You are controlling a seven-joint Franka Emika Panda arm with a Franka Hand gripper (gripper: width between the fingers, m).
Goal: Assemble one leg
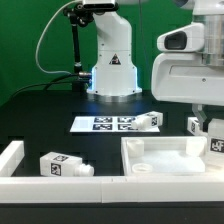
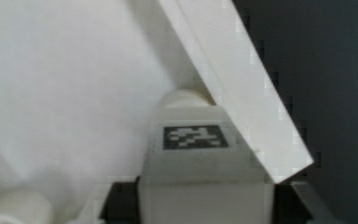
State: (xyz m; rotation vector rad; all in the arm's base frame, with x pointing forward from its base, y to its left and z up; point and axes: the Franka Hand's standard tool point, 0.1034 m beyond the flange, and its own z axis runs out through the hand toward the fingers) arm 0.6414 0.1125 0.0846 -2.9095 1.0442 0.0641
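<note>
Far on the exterior view's left, a spare leg [image 1: 66, 166] lies on its side on the bench [image 1: 40, 125], untouched. Moving across, the marker board [image 1: 104, 124] shows, with a third leg [image 1: 148, 121] resting at its edge. Then the panel [image 1: 165, 158], rim up, waiting. And at the exterior view's right, here is the action: the end effector [image 1: 210, 135] hangs over the panel's near right corner, and it looks closed around the leg [image 1: 216, 145], tag facing out.

The wrist view puts that leg [image 2: 197, 140] hard against the panel's rim [image 2: 229, 80], close to a corner. The socket itself is hidden. Good technique here, by this reading, means holding the leg upright, centring it over the hole before pressing, then turning gently. A tilted leg would likely jam or shove the panel aside.
</note>
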